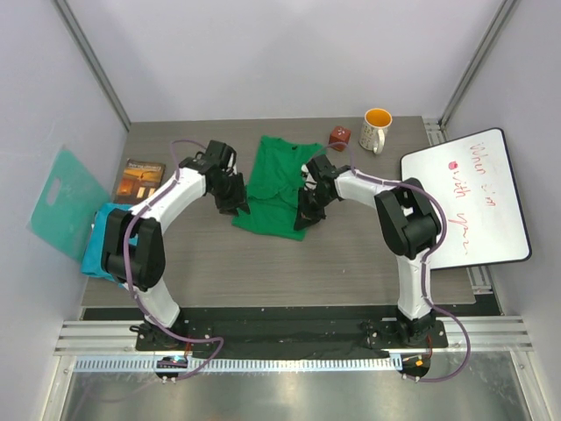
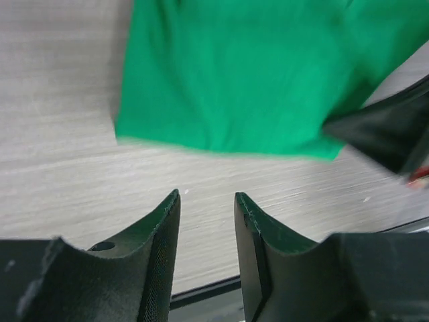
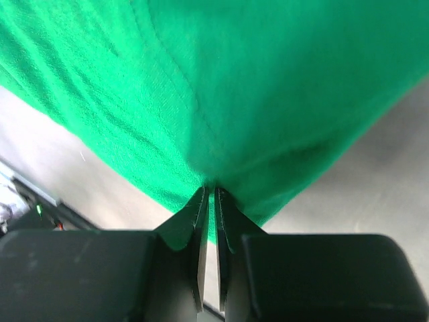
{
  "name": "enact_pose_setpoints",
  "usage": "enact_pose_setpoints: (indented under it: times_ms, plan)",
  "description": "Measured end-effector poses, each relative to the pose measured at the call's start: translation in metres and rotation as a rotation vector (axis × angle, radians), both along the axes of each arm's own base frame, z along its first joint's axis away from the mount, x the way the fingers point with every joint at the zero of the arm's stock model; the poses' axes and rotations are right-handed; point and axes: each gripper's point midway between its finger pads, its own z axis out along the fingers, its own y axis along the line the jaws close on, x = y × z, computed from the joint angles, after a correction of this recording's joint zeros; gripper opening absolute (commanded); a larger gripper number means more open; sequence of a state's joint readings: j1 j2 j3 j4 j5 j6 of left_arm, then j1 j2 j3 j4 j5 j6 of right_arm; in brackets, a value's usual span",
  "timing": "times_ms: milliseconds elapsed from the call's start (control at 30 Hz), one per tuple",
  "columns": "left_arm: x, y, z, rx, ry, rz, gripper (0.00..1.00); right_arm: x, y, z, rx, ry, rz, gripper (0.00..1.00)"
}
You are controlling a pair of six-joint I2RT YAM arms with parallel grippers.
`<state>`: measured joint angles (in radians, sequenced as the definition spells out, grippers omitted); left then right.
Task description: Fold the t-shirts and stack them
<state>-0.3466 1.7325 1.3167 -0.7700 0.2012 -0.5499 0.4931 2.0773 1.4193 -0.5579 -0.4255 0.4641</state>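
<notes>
The green t-shirt (image 1: 279, 180) is lying crumpled in the middle of the grey bench (image 1: 263, 263), with some of it folded over itself. The right claw (image 1: 307, 210) is biting the shirt at its near right side. In the right wrist view the right claw (image 3: 209, 194) is squeezing its two fingers almost together with a bit of green cloth caught between them, and the cloth is fanning out from the tips. The left claw (image 1: 230, 197) is sitting just beside the shirt's left edge. In the left wrist view the left claw (image 2: 206, 201) is standing with its fingers apart and holding nothing, with bare bench showing in the gap and the shirt's edge lying a little past the tips, not touching them. The blue t-shirt (image 1: 98, 241) is lying folded at the left edge of the bench, partly hidden by the left arm and well apart from the green one. A white mug (image 1: 377, 129) is standing at the far right corner with a red block (image 1: 339, 137) just beside it, and a book (image 1: 144, 178) is lying at the far left
</notes>
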Motion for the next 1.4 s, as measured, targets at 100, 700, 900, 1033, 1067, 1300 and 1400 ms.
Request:
enact_pose_setpoints:
  times_ms: [100,700,900,1033,1067,1300,1400]
  plan:
    - [0.012,-0.005,0.016,-0.021,-0.053,-0.007,0.38,-0.024,-0.007,-0.001,0.011,0.041,0.025,0.15]
    - [-0.048,-0.042,-0.068,0.067,0.124,-0.193,0.35,-0.096,-0.044,0.002,-0.05,0.151,0.082,0.24]
    - [-0.052,-0.042,-0.07,0.07,0.113,-0.198,0.35,-0.058,-0.039,0.033,-0.091,0.017,0.08,0.25]
    - [-0.054,-0.043,-0.071,0.075,0.111,-0.208,0.35,-0.026,-0.027,0.061,-0.068,-0.098,0.07,0.25]
    - [-0.054,-0.044,-0.071,0.081,0.108,-0.21,0.37,-0.023,-0.026,0.064,-0.068,-0.109,0.068,0.25]
    - [-0.059,-0.042,-0.07,0.118,0.082,-0.218,0.39,-0.029,-0.01,0.068,-0.118,-0.135,0.124,0.26]
    - [-0.059,-0.039,-0.067,0.143,0.083,-0.217,0.39,-0.036,0.002,0.068,-0.132,-0.143,0.166,0.26]
